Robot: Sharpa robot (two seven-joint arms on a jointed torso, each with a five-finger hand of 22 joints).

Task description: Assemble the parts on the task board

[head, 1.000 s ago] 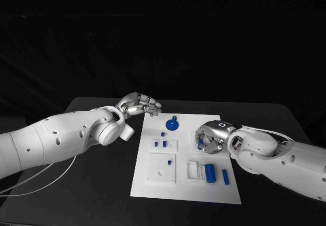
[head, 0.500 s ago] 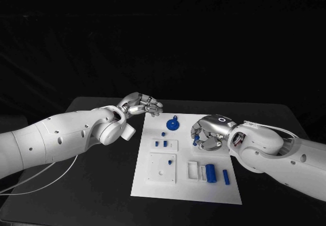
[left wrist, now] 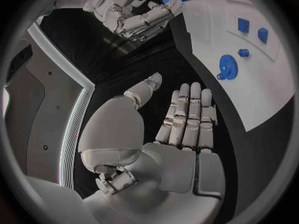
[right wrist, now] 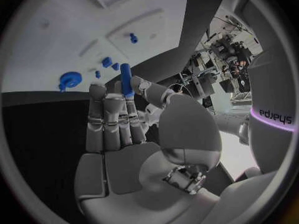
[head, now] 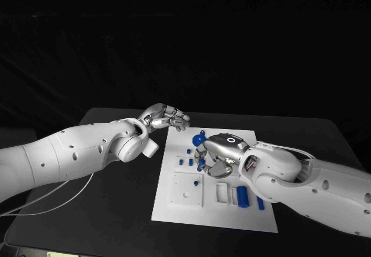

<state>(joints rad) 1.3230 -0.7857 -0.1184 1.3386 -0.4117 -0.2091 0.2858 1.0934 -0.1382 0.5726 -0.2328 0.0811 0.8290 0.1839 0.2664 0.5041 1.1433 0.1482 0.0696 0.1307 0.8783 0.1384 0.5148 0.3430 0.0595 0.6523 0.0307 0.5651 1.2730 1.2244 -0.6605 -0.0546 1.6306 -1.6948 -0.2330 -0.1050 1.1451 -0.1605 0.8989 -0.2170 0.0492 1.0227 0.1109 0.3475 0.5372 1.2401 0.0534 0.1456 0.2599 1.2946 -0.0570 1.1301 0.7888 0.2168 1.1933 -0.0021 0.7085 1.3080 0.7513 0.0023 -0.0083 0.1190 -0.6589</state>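
several blue parts lie, visibly raised, on the task board.

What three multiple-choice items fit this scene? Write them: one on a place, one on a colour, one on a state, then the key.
1. Where is the left hand?
A. Over the middle of the task board
B. Beside the board's far corner, over the black table
C. At the table's near edge

2. What colour is the peg that the right hand pinches?
A. Blue
B. Red
C. Green

3. In what state is the left hand?
A. It grips a wheel
B. It holds nothing, fingers extended
C. It presses flat on the board

Key: 1 B, the left wrist view shows black table under the hand, with the board alongside. 2 A, the right wrist view shows a blue peg between thumb and fingers. 3 B, the left wrist view shows a bare palm.
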